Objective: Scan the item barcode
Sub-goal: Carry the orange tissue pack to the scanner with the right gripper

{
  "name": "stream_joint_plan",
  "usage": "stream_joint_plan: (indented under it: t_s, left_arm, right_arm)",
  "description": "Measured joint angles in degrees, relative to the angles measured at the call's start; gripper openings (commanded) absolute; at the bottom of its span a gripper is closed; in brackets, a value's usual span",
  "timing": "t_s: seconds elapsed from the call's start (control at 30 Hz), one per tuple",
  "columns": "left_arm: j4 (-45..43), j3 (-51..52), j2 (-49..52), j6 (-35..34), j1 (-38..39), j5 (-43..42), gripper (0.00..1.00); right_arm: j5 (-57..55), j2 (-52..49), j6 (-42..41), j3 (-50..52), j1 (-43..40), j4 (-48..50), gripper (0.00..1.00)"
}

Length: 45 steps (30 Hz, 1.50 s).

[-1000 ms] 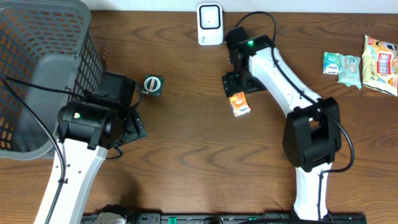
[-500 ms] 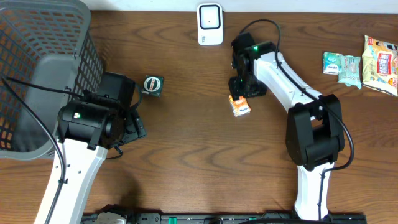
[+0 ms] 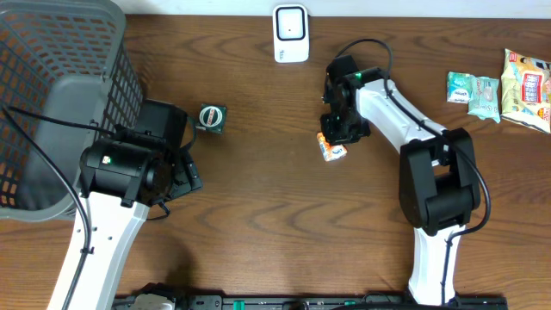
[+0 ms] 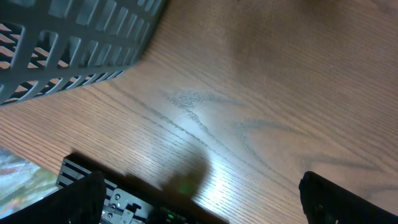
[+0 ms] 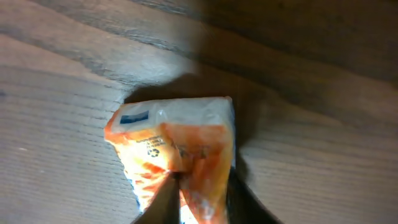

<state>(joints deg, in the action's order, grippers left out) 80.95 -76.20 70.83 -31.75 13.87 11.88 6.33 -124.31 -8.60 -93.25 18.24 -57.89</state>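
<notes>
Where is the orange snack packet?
In the overhead view, the orange packet lies near the middle of the table, in front of the white scanner, pinched by the right gripper.

two arms, pose and grip

left arm (image 3: 103, 215): rises from the near edge, elbow bent. left gripper (image 4: 205, 193): jaws spread wide, holding nothing. right arm (image 3: 392, 112): reaches forward and inward, wrist angled down. right gripper (image 5: 199, 202): fingers pinched onto an orange packet (image 5: 171, 146).
</notes>
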Motion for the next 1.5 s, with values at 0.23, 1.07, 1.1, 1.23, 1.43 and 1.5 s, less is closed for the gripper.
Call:
stream_joint_plan:
  t_s: [0.23, 1.07, 1.1, 1.23, 1.43, 1.5]
  left_arm:
    - [0.0, 0.0, 0.0, 0.0, 0.0, 0.0, 0.98]
    - [0.0, 0.0, 0.0, 0.0, 0.0, 0.0, 0.98]
    - [0.0, 0.0, 0.0, 0.0, 0.0, 0.0, 0.98]
    - [0.0, 0.0, 0.0, 0.0, 0.0, 0.0, 0.98]
    - [0.0, 0.0, 0.0, 0.0, 0.0, 0.0, 0.97]
    - [0.0, 0.0, 0.0, 0.0, 0.0, 0.0, 0.98]
  right_arm:
    - [5.1, 0.1, 0.2, 0.0, -1.3, -0.1, 0.01]
    - [64.9, 0.1, 18.2, 0.1, -13.0, 0.4, 0.01]
    - [64.8, 0.1, 18.3, 0.1, -13.0, 0.6, 0.01]
    - [58.5, 0.1, 16.3, 0.1, -11.6, 2.2, 0.01]
    - [35.8, 0.1, 9.3, -2.2, -5.7, 1.2, 0.01]
    - [25.9, 0.1, 7.7, -6.1, -3.5, -0.7, 0.01]
